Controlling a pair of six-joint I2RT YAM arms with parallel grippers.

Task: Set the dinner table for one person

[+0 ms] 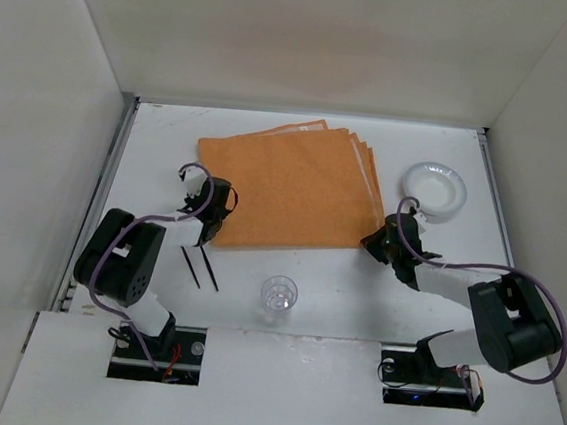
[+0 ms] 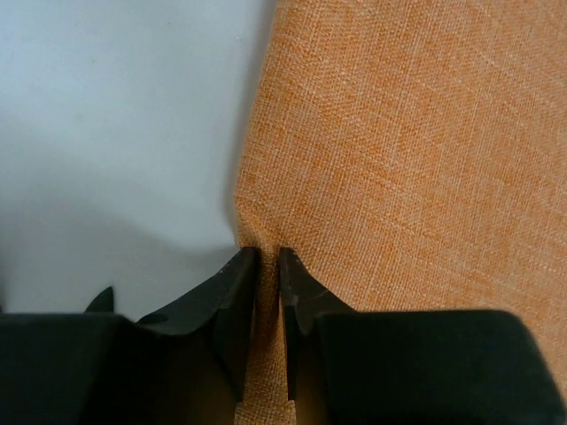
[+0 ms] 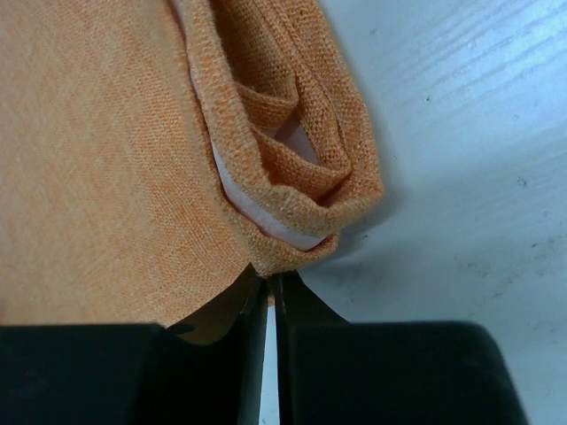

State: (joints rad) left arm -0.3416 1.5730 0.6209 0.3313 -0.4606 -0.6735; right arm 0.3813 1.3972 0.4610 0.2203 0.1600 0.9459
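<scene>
A folded orange cloth mat (image 1: pixel 286 185) lies on the white dinner table (image 1: pixel 356 290), its layers fanned out at the right side. My left gripper (image 1: pixel 208 217) is at the mat's near-left corner. In the left wrist view my left gripper (image 2: pixel 268 257) is shut on a pinched fold of the mat (image 2: pixel 407 150). My right gripper (image 1: pixel 386 245) is at the near-right corner. In the right wrist view my right gripper (image 3: pixel 273 279) is shut on the tip of the mat's (image 3: pixel 106 177) layered corner, beside bare table (image 3: pixel 461 133).
A white round plate (image 1: pixel 434 190) sits at the right, just beyond my right gripper. A clear glass (image 1: pixel 279 294) stands near the front middle. Two black chopsticks (image 1: pixel 201 267) lie in front of my left gripper. White walls enclose the table.
</scene>
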